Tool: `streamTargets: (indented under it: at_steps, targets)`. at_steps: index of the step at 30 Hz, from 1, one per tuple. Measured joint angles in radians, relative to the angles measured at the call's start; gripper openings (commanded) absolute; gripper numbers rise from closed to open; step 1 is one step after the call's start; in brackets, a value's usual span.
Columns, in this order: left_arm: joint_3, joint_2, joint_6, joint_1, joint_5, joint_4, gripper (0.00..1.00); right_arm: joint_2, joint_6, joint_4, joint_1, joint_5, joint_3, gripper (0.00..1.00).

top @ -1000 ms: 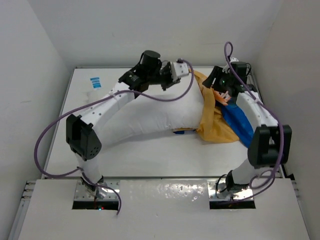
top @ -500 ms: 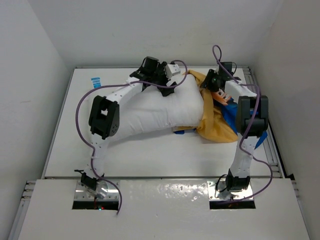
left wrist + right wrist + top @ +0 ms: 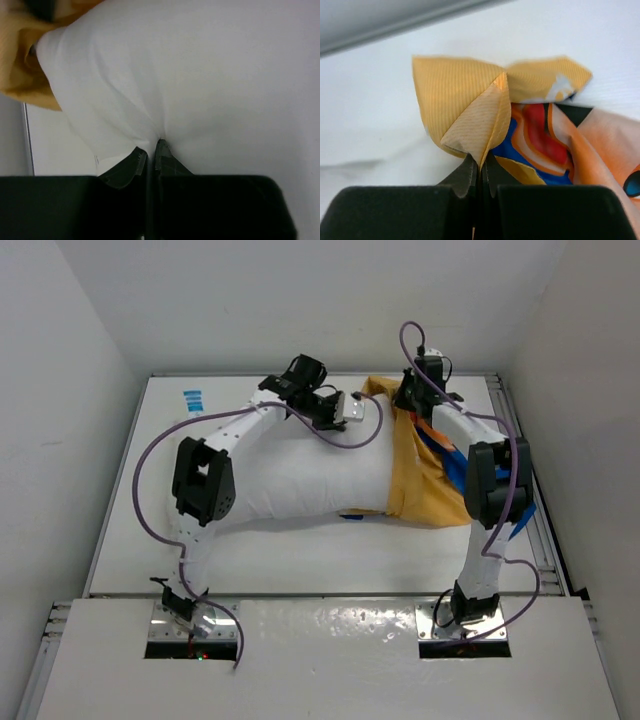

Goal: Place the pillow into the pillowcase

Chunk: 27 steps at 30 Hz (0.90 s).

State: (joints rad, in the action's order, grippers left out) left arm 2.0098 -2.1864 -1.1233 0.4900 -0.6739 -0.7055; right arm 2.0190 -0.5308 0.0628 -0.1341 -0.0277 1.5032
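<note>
Now left claw pinching pillow, right claw clamped on pillowcase corner, pillowcase farther over pillow

Setting: enclosed robot test cell, lab-type.
White table boxed by plain white walls on its left, far and right sides; two robot arms bolted to metal plates at its near edge.

L arm reaches fwd, elbow raised, forearm angled inward to the right; left gripper has jaws closed, tips pinching a pucker of pillow fabric. R arm extends fwd w/ elbow raised, wrist at far end. The right gripper has jaws closed, clamping a pillowcase fold.
</note>
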Motion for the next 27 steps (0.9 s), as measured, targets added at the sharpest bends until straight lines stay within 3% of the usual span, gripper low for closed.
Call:
streamTargets:
  at_steps: [6, 15, 19, 21, 27]
  targets:
    - [0.027, 0.065, -0.233, 0.091, 0.006, -0.246, 0.0, -0.035, -0.027, 0.031, -0.026, -0.066, 0.024, 0.0]
    - [-0.051, 0.1, -0.119, 0.142, 0.005, -0.176, 0.0, -0.297, 0.023, -0.022, -0.183, -0.093, -0.241, 0.0]
    - [-0.024, 0.106, -0.151, 0.181, 0.03, -0.234, 0.0, -0.309, 0.022, -0.014, -0.182, -0.083, -0.232, 0.0]
    - [-0.035, 0.115, -0.091, 0.199, 0.048, -0.201, 0.0, -0.299, 0.023, 0.025, -0.167, -0.06, -0.201, 0.0]
    - [-0.127, 0.14, 0.333, 0.152, 0.116, 0.065, 0.0, -0.382, -0.001, 0.028, -0.196, 0.036, -0.276, 0.0]
